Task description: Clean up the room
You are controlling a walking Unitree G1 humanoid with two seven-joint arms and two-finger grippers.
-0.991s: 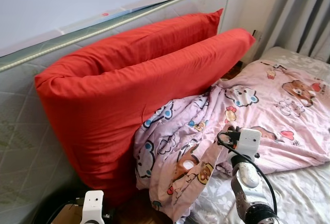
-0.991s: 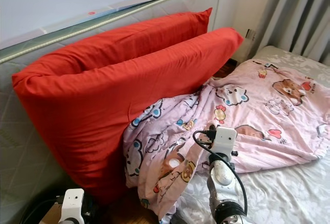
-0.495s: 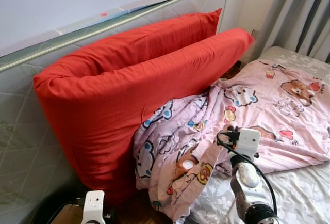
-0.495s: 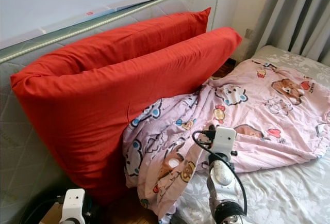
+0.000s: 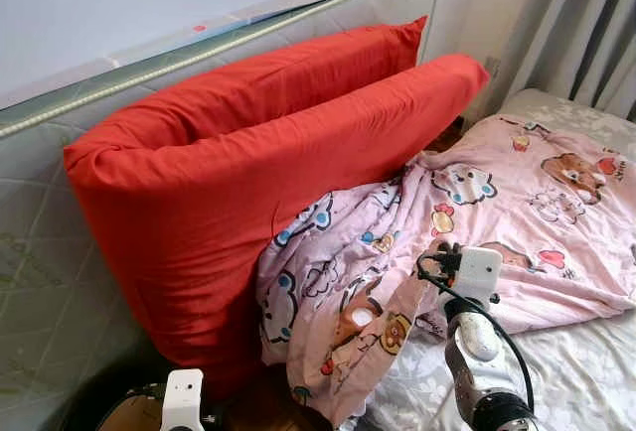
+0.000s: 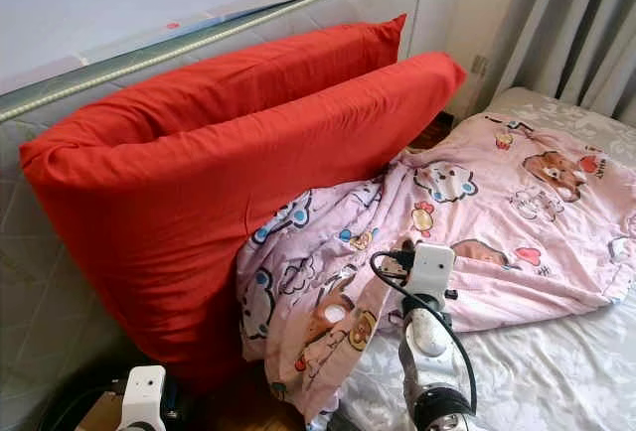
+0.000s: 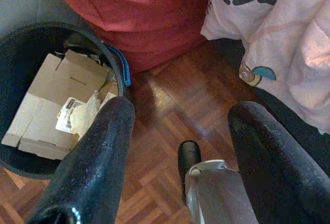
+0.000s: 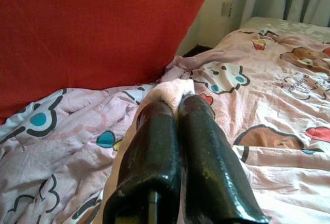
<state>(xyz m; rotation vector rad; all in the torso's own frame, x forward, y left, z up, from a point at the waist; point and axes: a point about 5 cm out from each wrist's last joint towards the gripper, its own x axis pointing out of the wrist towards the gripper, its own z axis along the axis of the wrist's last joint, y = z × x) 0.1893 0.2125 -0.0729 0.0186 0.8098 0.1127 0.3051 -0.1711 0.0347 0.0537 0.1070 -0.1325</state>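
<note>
Right gripper (image 8: pixel 178 105) at the near middle of the bed (image 5: pixel 586 371), fingers (image 8: pixel 206 146) pressed together and clamped on a pinched fold of the pink blanket (image 5: pixel 497 222); arm reaching in from the near edge, white wrist camera (image 5: pixel 477 270) above the cloth. Blanket crumpled across the bed, printed with bears and cartoon faces, its left end spilling off the bed toward the floor (image 7: pixel 170 105) and touching the red duvet (image 5: pixel 248 173). Duvet folded double and leaning upright against a mattress (image 5: pixel 50 252) stood on edge along the left wall. Grey curtains (image 5: pixel 586 24) at the far right, beyond the bed.

Left gripper (image 7: pixel 175 146) low at the near left, over the parquet floor, fingers (image 7: pixel 98 157) well apart and holding nothing; just left of it a black bin (image 7: pixel 15 48) with flattened cardboard (image 7: pixel 46 105) and crumpled paper inside, close beside the foot of the duvet.
</note>
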